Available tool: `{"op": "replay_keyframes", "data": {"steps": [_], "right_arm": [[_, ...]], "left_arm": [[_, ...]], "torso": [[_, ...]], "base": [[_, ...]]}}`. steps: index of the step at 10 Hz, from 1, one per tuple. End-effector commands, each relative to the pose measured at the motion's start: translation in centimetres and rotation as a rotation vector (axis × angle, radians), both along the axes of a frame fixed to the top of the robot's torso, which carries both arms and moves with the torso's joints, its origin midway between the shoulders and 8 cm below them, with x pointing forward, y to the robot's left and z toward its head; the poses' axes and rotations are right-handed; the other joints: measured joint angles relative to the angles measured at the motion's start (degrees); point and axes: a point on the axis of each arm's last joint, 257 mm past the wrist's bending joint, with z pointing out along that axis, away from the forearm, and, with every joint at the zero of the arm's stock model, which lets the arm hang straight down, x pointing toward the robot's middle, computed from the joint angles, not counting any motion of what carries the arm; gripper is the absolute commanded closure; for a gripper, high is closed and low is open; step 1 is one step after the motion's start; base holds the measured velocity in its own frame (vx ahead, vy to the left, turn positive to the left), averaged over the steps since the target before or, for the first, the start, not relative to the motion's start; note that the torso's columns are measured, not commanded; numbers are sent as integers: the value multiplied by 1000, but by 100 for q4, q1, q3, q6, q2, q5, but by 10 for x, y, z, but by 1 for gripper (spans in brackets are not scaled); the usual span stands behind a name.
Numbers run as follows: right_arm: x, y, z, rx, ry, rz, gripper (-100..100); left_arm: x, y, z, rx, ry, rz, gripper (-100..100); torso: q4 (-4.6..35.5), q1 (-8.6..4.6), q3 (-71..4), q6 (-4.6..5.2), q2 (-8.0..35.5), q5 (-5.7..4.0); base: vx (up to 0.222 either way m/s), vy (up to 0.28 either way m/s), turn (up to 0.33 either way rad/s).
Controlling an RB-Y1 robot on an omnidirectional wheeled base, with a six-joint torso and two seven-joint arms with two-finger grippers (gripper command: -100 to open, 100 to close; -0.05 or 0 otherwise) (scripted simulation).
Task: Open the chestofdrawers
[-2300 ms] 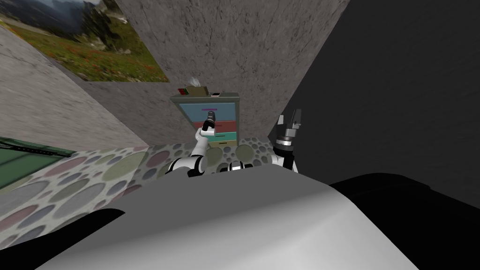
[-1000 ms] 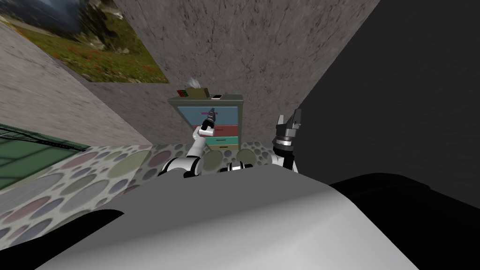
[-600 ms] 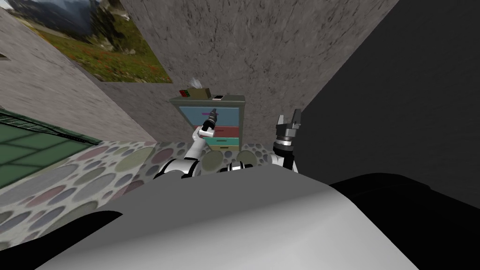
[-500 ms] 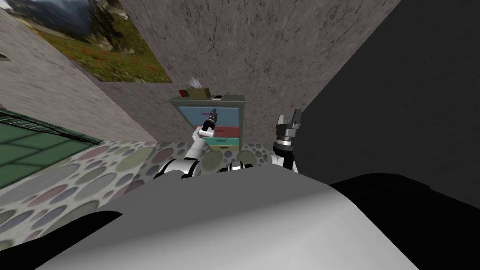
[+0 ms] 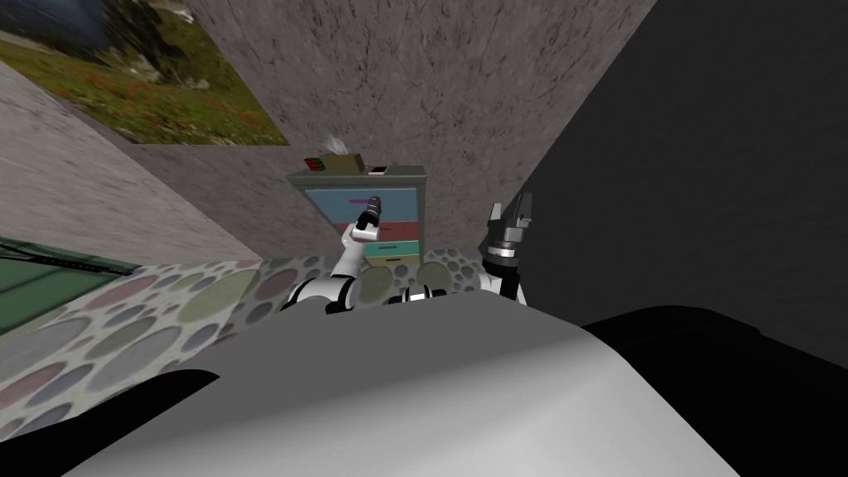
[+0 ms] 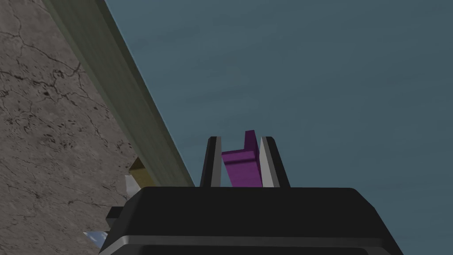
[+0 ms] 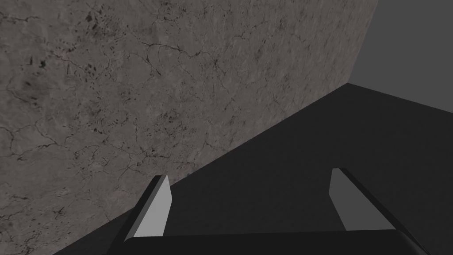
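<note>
Your left gripper [image 6: 240, 144] has closed narrow on the purple handle [image 6: 241, 170] of the top blue drawer [image 6: 318, 88]. In the left wrist view both fingers press the handle's sides, so the grasp looks made and the pull is the step in hand. The chest [image 5: 421, 211] stands straight ahead against the grey wall [image 5: 414, 83], at the far edge of the spotted floor [image 5: 166, 306]. A couple of seconds ago that gripper sat lower on the drawer face, under the handle. It has since climbed to handle height and stayed there over the last second. In the last half second the whole head view has slid left, and the painting [image 5: 166, 91] has risen with it. Read that as your own head or base moving, not the chest. Against its olive frame [image 6: 119, 102] the drawer front lies much as it did, and you can see no gap opening. By my judgement the drawer is not yet drawn out and the task is barely begun. Pull straight back along the drawer's run, because a slanted tug could slip the thin fingers off so small a handle. Your right gripper [image 7: 250, 175] stands raised beside the chest with its fingers wide and holds nothing, the same as before.
</note>
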Motion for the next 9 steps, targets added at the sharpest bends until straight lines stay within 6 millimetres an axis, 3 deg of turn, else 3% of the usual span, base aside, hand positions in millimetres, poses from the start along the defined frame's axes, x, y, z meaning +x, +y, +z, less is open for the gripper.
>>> {"op": "replay_keyframes", "data": {"steps": [1, 4, 9], "right_arm": [[0, 0, 0, 0, 0, 0, 0], [0, 0, 0, 0, 0, 0, 0], [0, 0, 0, 0, 0, 0, 0]], "left_arm": [[6, 10, 0, 2, -5, 38, 100], [9, 11, -4, -2, 2, 51, 100], [11, 6, 1, 0, 9, 49, 100]], "torso": [[-6, 1, -4, 2, -7, 1], [-16, -2, -8, 9, -12, 3], [-2, -3, -10, 10, -19, -2]], "base": [[-74, 66, -138], [-67, 54, -100], [-139, -5, 23]]}}
